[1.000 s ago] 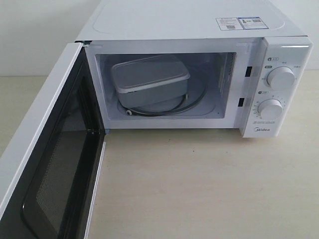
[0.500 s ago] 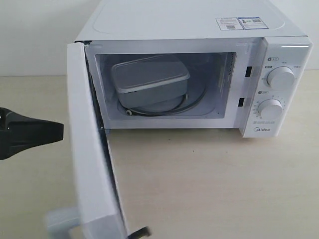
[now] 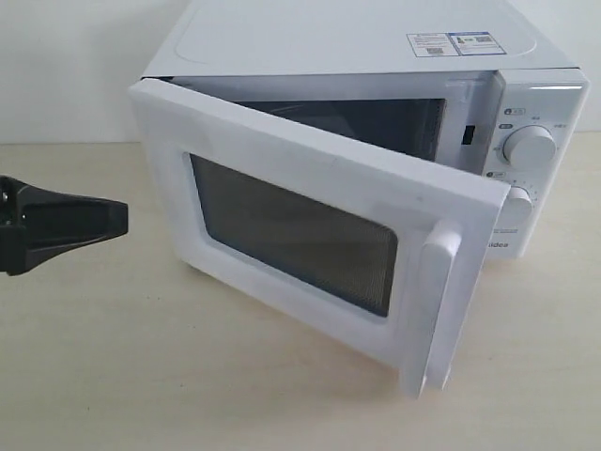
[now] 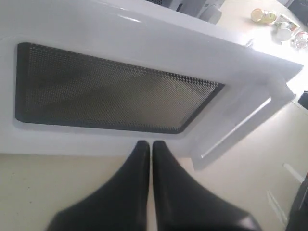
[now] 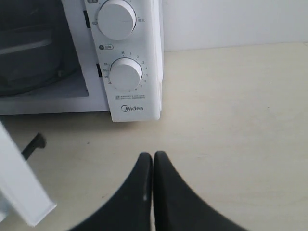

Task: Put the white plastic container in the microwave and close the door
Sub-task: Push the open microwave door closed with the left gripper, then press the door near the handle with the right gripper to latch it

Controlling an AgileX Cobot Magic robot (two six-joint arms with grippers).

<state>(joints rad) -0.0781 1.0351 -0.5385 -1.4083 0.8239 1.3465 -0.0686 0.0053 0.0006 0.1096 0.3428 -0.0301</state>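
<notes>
The white microwave (image 3: 357, 38) stands at the back of the table. Its door (image 3: 291, 235) hangs partly ajar, dark window facing outward, with the bar handle (image 3: 439, 310) on its free edge. My left gripper (image 3: 122, 218) is shut and empty, its tips just left of the door's hinge side; in the left wrist view the gripper (image 4: 150, 144) points at the door's white frame (image 4: 96, 139) below the window. The white plastic container (image 5: 29, 57) shows only dimly inside the cavity in the right wrist view. My right gripper (image 5: 153, 156) is shut and empty over the table before the control panel.
Two round dials (image 5: 117, 18) (image 5: 126, 73) sit on the panel above the Midea logo. The door's free corner (image 5: 19, 192) and black latch hook (image 5: 33, 144) hang close to the right gripper. Small items (image 4: 262, 16) lie far off on the beige table (image 3: 282, 404).
The door swung from wide open to well over halfway shut, hiding the cavity in the exterior view. My left gripper came in from the left and edged right behind it.
</notes>
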